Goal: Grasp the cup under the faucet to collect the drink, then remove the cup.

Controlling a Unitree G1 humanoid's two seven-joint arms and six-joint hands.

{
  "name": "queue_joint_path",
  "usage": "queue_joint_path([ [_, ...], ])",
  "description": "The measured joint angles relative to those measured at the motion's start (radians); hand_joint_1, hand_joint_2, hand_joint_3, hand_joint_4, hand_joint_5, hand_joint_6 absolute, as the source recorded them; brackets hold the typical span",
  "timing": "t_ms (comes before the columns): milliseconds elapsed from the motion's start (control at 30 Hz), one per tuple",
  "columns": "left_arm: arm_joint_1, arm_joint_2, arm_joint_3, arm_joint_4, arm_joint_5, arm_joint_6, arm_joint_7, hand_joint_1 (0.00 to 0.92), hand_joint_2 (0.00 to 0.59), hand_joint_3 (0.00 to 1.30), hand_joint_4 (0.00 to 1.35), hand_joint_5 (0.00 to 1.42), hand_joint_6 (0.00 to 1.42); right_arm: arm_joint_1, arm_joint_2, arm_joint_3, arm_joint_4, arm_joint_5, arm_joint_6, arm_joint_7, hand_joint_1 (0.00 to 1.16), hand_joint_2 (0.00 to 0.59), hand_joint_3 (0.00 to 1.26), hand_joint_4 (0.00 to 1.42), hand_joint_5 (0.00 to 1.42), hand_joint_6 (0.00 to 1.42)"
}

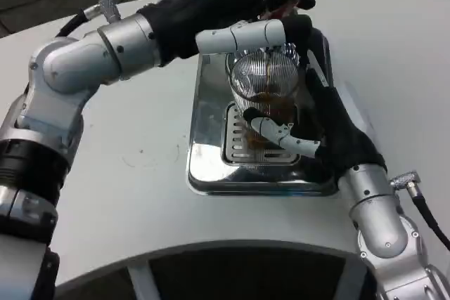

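The cup (266,83) is a clear glass with fine vertical ribs, round in shape, and a brown drink shows in its lower part. It stands over the slotted metal grate (239,147) of a shiny steel drip tray (211,173), which is rectangular with rounded corners and reflects the light like a mirror. The tray lies on the smooth white bench (140,194). The right robot hand (316,128) comes from about 5 o'clock of the cup; its black palm lies against the cup's right side and its white fingers (285,137) wrap around the lower front of the glass, so it grips the cup. The left robot hand (232,12) reaches in from 10 o'clock and sits above the cup at 12 o'clock, with one white finger (239,36) lying across just over the rim; whether it presses something there I cannot tell. Both forearms are of brushed silver metal.
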Motion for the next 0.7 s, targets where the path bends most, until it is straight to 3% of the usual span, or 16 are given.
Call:
queue_joint_path([
  [700, -0.020, -0.002, -0.010, 0.023, 0.006, -0.010, -0.001, 0.000, 0.081, 0.15, 0.04, 0.11, 0.04, -0.027, 0.003, -0.012, 0.058, 0.042, -0.021, -0.007, 0.75, 0.218, 0.00, 0.00, 0.04, 0.00],
])
